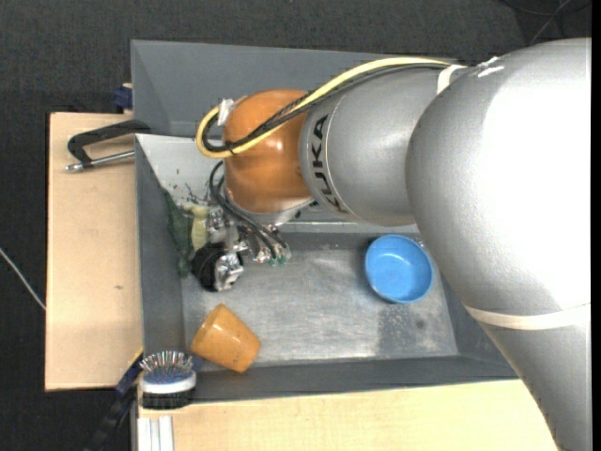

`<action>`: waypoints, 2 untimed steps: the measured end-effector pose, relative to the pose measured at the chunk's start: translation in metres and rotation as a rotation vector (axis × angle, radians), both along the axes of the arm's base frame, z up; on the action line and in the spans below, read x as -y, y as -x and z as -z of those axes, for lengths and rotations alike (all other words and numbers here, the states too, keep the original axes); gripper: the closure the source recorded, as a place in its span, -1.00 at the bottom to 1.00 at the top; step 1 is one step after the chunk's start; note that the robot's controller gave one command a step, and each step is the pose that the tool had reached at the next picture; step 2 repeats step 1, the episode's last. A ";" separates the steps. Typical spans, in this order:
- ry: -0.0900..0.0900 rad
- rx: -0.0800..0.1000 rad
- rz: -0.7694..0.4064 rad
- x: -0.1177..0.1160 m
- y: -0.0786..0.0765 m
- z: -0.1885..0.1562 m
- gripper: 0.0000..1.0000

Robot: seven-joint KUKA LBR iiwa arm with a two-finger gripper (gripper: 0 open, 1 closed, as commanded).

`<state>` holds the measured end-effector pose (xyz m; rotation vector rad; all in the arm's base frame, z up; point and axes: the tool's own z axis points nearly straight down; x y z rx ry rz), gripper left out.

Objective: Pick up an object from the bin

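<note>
A blue bowl (398, 268) is seen well apart from the claw (228, 263), toward the view's right, set upright with its mouth up. An orange cup (225, 338) is laid on its side below the claw in the view, near it but not touching. A round brush with pale bristles (167, 376) is placed lower still and leftward, just beyond the cup. A white sheet (174, 163), speckled with dark marks, is propped above and left of the claw.
</note>
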<state>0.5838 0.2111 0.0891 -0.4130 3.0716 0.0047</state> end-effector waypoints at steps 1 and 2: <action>0.008 -0.025 -0.147 0.027 -0.001 -0.138 1.00; 0.008 -0.025 -0.147 0.027 -0.001 -0.138 1.00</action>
